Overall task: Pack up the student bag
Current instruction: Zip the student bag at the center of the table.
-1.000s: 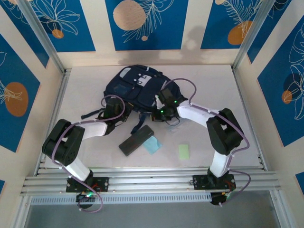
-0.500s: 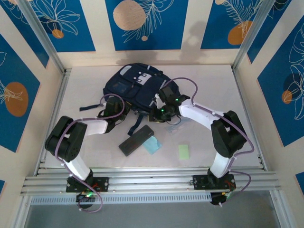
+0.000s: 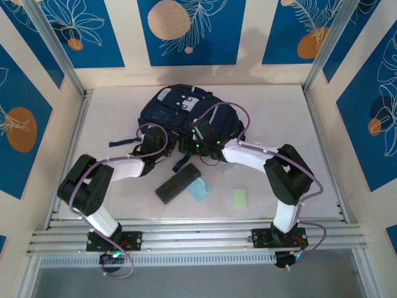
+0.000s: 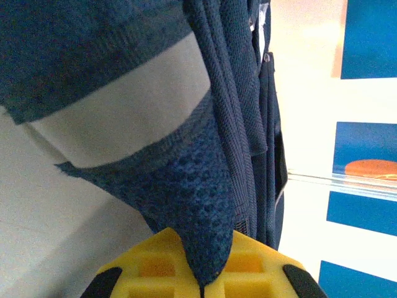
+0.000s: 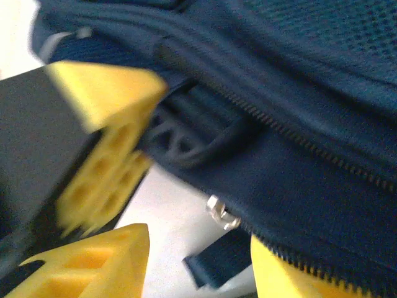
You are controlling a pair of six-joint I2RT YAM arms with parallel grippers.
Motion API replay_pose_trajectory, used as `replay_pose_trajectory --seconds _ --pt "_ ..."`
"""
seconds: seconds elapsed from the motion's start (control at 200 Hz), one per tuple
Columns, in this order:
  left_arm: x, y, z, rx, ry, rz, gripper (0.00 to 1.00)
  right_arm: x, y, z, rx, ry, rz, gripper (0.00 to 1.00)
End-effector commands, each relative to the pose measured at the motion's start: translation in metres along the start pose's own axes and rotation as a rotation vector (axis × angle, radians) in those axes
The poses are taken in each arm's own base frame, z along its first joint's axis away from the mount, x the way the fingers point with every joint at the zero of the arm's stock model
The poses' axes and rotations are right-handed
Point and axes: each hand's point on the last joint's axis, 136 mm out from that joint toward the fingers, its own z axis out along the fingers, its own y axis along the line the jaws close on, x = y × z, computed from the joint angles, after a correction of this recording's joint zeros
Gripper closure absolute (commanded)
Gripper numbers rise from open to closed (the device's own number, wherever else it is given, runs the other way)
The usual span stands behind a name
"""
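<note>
The student bag (image 3: 180,108) lies at the far middle of the desk (image 3: 279,124). At its near edge the left fingers (image 4: 149,273) pinch its blue mesh fabric; the right fingers (image 5: 93,267) stand wide beside its zipper

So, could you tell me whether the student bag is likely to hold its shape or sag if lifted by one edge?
Probably it will sag: the student bag is soft fabric, and the mesh flap pinched in the left gripper drapes and folds. Its loose straps would likely trail behind. The coarse weave looks grippy rather than slippery.
</note>
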Motion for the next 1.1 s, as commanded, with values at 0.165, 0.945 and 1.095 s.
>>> replay_pose_trajectory --seconds 0.165,0.945,1.095 --pt "0.012 -0.065 -0.032 0.209 0.019 -0.016 1.0 -0.031 -0.035 0.021 0.219 -0.198 -0.038 0.52" --pt "-0.035 -0.043 -0.035 0.112 -0.227 0.136 1.0 -0.003 -0.039 -0.005 0.136 0.06 0.062 1.0" --pt "-0.057 -0.033 -0.028 0.094 -0.302 0.184 1.0 0.038 -0.056 -0.022 0.098 0.292 0.163 1.0"
